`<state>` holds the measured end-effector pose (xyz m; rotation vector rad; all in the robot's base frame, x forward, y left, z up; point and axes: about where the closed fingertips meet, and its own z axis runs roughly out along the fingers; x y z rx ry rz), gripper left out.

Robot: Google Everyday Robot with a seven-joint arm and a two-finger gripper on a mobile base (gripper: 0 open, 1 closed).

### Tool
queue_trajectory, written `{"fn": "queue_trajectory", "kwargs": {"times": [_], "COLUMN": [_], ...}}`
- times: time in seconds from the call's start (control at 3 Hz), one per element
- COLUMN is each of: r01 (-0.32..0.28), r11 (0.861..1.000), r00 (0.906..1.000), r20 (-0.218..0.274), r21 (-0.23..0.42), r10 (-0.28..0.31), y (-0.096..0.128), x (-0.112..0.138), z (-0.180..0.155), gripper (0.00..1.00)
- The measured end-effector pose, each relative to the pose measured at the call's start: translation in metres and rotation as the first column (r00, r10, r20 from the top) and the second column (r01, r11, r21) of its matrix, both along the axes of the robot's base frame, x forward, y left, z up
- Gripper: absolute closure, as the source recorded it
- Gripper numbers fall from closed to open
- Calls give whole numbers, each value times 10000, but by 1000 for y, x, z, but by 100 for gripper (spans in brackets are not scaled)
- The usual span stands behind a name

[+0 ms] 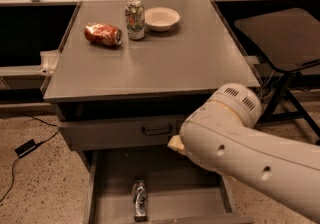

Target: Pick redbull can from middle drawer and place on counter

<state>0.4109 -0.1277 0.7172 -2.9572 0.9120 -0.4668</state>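
Observation:
The redbull can (pixel 139 199), slim and silver-grey with dark markings, lies on its side on the floor of the open middle drawer (pixel 107 180), near the drawer's front. The grey counter (pixel 165 63) is the cabinet's top above it. My white arm (pixel 235 143) reaches in from the lower right over the drawer's right part. Of my gripper (pixel 175 144) only a tan bit shows at the arm's left end, just below the upper drawer front, up and to the right of the can and apart from it.
On the counter's back part lie a red-orange can (pixel 103 34) on its side, a green-and-white can (pixel 134 20) upright and a white bowl (pixel 162 18). The shut upper drawer front has a dark handle (pixel 157 130). A black seat (pixel 285 33) stands right; a power adapter (pixel 25 148) lies left.

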Motion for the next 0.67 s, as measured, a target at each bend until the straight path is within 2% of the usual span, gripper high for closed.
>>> {"fn": "queue_trajectory", "kwargs": {"times": [0.33, 0.67], "r01": [-1597, -1633], "r11": [9871, 9865], "r00": [9871, 9865], "r20": [33, 92], "r21": [-142, -124], "r10": [1598, 1634], "y": [29, 30], "x": [1, 2], "z": [-37, -38], "gripper": [0, 0]}}
